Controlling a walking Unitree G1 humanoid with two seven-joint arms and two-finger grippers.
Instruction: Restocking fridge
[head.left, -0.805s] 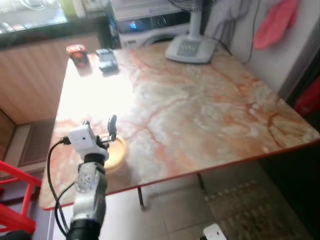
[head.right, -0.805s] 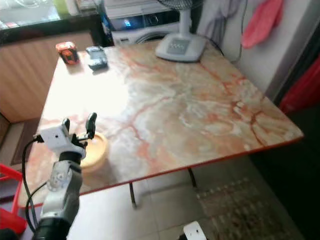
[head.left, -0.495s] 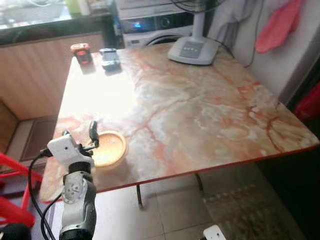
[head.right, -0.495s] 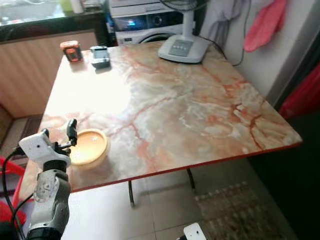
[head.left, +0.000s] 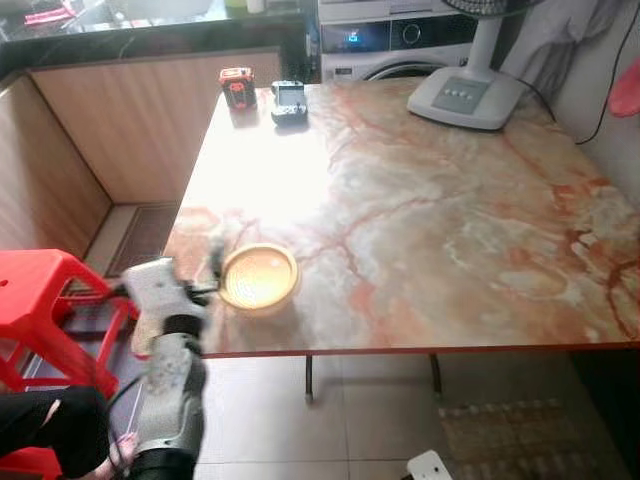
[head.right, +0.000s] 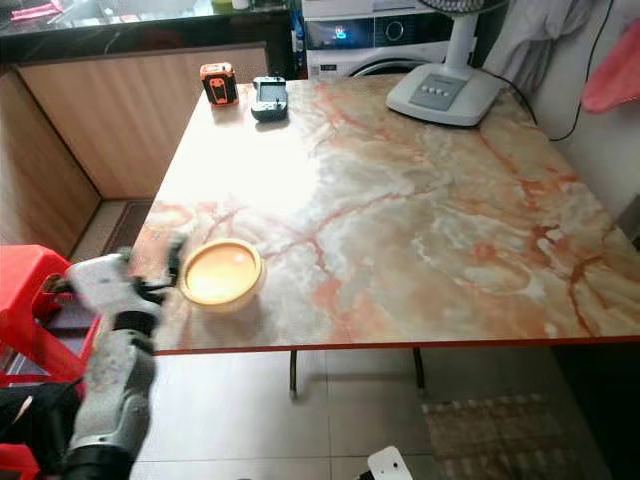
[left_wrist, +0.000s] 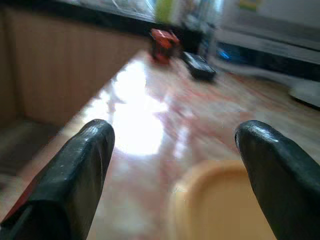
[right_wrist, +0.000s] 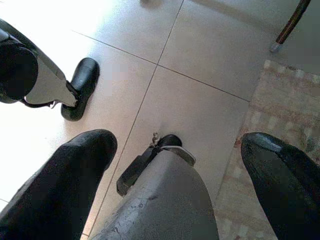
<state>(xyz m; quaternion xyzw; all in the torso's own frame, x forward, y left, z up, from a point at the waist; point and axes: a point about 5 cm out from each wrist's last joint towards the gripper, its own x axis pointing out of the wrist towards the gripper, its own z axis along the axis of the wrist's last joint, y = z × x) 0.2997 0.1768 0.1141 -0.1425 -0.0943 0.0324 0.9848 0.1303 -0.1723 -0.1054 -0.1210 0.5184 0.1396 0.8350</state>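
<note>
On the marble table (head.left: 430, 210), close to its near left corner, stands a shallow yellow bowl (head.left: 259, 278). Its inside looks plain yellow-orange, and I cannot tell whether anything is in it. The left gripper (head.left: 203, 268) is raised at the left edge of the table, just beside the bowl, and it looks blurred in the head views. In the left wrist view its two black fingers (left_wrist: 75, 175) are spread wide apart with nothing between them, and the rim of the bowl shows low between them, not touched by either finger. At the far left corner of the table there are a small orange and black device (head.left: 237, 86) and next to it a dark grey device (head.left: 288, 101). The white base of a fan (head.left: 464, 98) stands at the far side, and behind it is a washing machine (head.left: 395, 40). A red plastic stool (head.left: 40, 300) stands on the floor to the left of the table. The right gripper (right_wrist: 182, 185) hangs down over the tiled floor (right_wrist: 200, 65) above the robot's own feet, with its fingers wide apart and empty.
</note>
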